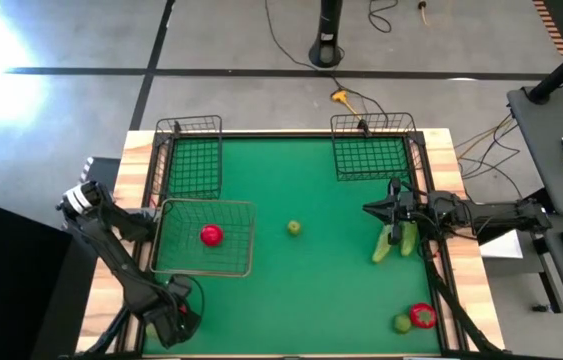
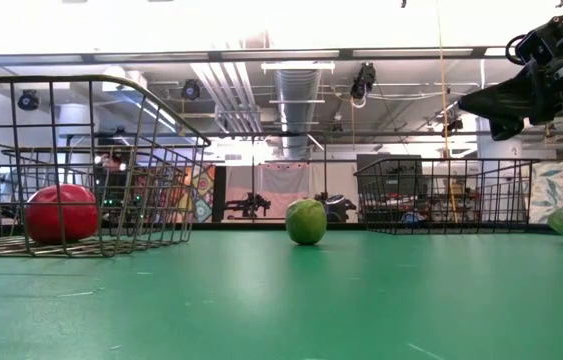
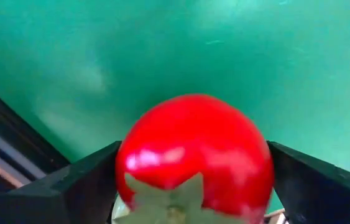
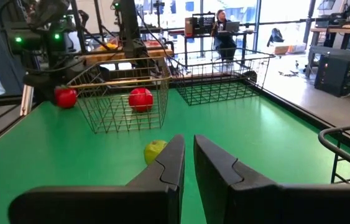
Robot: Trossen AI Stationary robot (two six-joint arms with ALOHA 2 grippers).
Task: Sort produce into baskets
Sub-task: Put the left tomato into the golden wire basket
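My left gripper (image 1: 176,322) is at the table's near left corner, closing on a round red piece with a green top (image 3: 193,155), which also shows in the right wrist view (image 4: 66,98). My right gripper (image 4: 187,163) is shut and empty, above the table at the right (image 1: 393,213), just beyond two green cucumbers (image 1: 393,242) lying on the mat. A second red piece (image 1: 211,235) lies in the grey-wire basket (image 1: 166,240). A yellow-green piece (image 1: 294,228) sits mid-table. Another red piece (image 1: 422,315) and a yellow-green one (image 1: 402,323) lie near the right front corner. My left gripper is closing to pinch the red piece by two opposite sides (image 3: 128,168) between its two fingers (image 3: 81,186). The fingers point down toward the green mat. The piece's green top faces back toward the wrist. Whether it is clear of the mat, I cannot tell.
Two small dark baskets stand at the far edge, one at the left (image 1: 191,155) and one at the right (image 1: 373,145). The wooden table rim (image 1: 441,160) frames the green mat. The middle of the mat around the yellow-green piece is open.
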